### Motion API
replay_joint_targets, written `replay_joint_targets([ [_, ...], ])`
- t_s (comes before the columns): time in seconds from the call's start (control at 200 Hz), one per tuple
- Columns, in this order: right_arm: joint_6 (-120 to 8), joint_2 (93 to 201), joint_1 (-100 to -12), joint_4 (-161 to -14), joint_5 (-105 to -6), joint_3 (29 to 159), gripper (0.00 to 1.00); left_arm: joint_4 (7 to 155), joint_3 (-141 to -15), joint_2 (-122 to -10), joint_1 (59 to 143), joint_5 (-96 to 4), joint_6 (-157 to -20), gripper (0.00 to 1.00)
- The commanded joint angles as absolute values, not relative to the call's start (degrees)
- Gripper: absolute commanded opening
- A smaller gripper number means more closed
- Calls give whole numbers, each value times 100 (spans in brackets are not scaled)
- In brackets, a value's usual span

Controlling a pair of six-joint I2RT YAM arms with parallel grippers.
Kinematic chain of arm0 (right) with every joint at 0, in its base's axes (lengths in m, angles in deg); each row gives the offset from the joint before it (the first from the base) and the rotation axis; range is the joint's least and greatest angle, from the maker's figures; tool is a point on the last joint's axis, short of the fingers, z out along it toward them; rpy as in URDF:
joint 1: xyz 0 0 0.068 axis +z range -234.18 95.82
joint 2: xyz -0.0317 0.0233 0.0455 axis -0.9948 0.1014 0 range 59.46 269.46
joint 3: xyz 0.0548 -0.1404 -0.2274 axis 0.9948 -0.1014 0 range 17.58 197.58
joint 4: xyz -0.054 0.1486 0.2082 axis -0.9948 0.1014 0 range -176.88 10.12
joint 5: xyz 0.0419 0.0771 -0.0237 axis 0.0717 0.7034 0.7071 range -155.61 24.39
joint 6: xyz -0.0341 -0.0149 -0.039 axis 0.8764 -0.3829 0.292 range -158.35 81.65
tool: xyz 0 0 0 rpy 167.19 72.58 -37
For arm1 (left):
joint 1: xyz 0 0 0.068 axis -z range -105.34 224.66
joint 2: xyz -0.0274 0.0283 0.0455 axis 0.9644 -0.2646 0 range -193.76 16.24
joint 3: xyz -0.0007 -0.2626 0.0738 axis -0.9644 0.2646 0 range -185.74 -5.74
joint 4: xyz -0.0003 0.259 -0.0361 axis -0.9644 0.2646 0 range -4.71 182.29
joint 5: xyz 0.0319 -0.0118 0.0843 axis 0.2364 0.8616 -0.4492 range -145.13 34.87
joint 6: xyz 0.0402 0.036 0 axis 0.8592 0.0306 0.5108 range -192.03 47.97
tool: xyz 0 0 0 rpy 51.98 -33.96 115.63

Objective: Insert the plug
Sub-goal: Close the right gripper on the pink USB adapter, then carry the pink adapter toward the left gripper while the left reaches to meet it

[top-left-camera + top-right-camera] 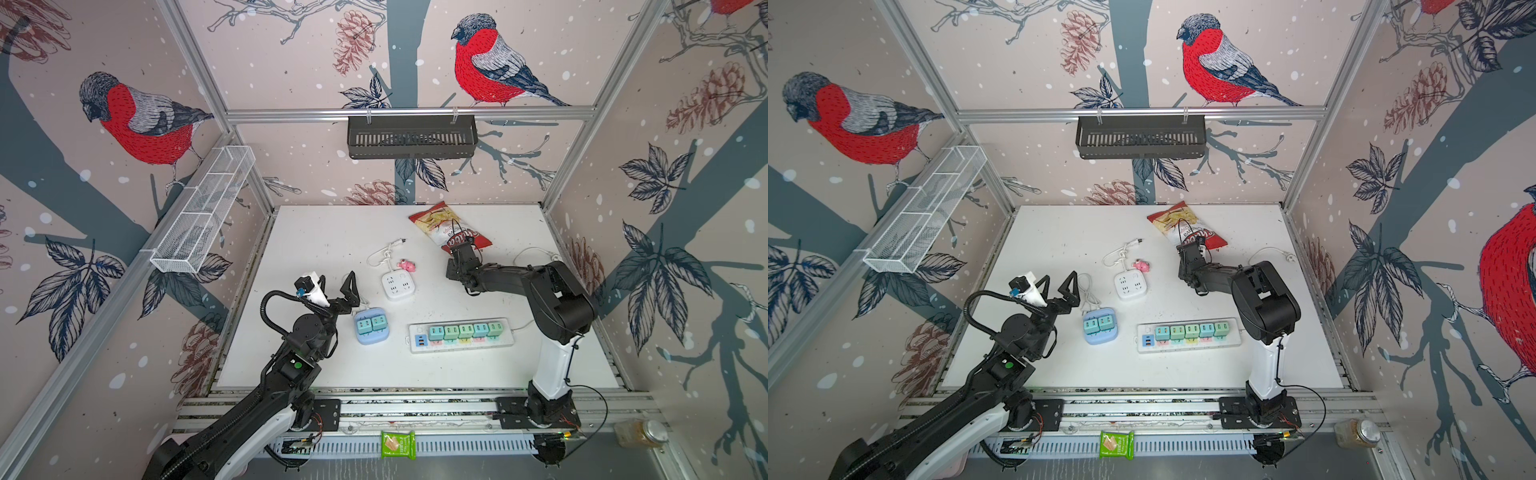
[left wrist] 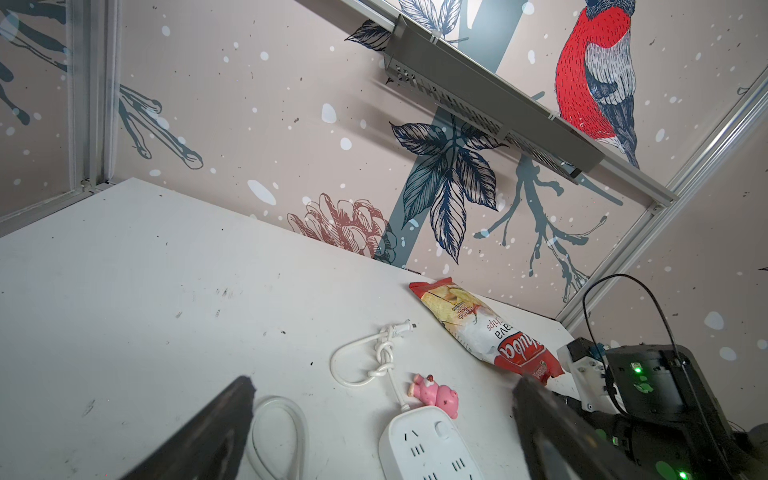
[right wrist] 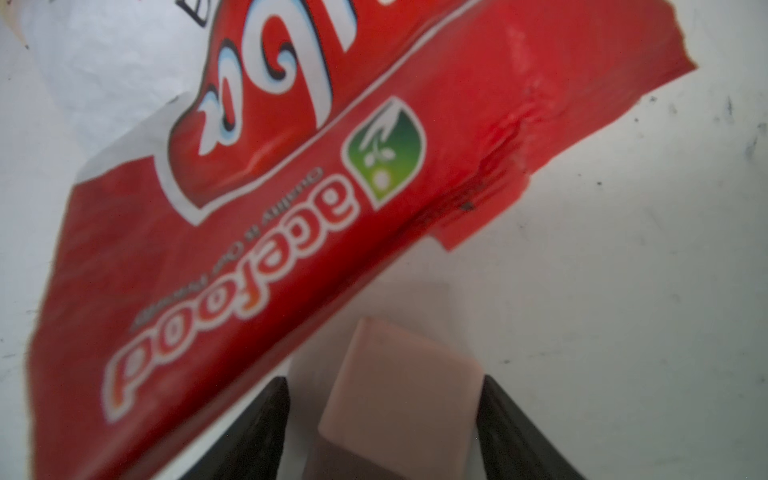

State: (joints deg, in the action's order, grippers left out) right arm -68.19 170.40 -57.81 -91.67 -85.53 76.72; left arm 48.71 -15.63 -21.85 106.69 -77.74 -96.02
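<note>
A pale pink plug (image 3: pixel 399 399) lies on the white table beside the red edge of a chips bag (image 3: pixel 291 166). My right gripper (image 3: pixel 384 380) stands around it: one finger touches its side, and a narrow gap shows at the other finger. In both top views the right gripper (image 1: pixel 463 249) points down at the near end of the bag and hides the plug. My left gripper (image 1: pixel 337 277) hovers open and empty to the left of a white square socket block (image 1: pixel 398 284). In the left wrist view its fingers (image 2: pixel 232 415) frame the block (image 2: pixel 428 444).
A long white power strip (image 1: pixel 461 334) carries several green plugs. A blue socket block (image 1: pixel 370 326) holds two. A pink toy (image 1: pixel 406 265) and a knotted white cord (image 1: pixel 386 251) lie by the square block. Another white cable (image 1: pixel 536 251) lies at the right wall.
</note>
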Motion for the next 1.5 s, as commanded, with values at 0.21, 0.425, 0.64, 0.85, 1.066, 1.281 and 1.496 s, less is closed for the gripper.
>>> replay_joint_targets([
  [0.21, -6770, 17109, -5696, -8758, -8650, 7638, 44, 4657, -1616, -2152, 10663, -7780, -9578, 97],
  [0.425, -6766, 16981, -5662, -8791, -8644, 7505, 29, 4619, -1581, -2187, 10661, -7876, -9564, 97],
  [0.64, -6552, 16329, -5575, -9072, -8635, 7110, 23, 4631, -1643, -2340, 10663, -7886, -9611, 97],
  [0.85, -5985, 15303, -5291, -9958, -8496, 6347, 19, 4720, -1754, -2410, 10659, -7712, -9584, 97],
  [1.066, -5311, 14377, -4863, -11310, -8193, 5573, 14, 4856, -1836, -2371, 10661, -7576, -9520, 97],
  [1.281, -4676, 13524, -4228, -12663, -8249, 4751, 9, 4873, -1895, -2373, 10656, -7193, -9517, 97],
  [1.496, -3669, 12838, -3953, -14132, -7936, 3882, 3, 4258, -1919, -2606, 10658, -5886, -9263, 97],
])
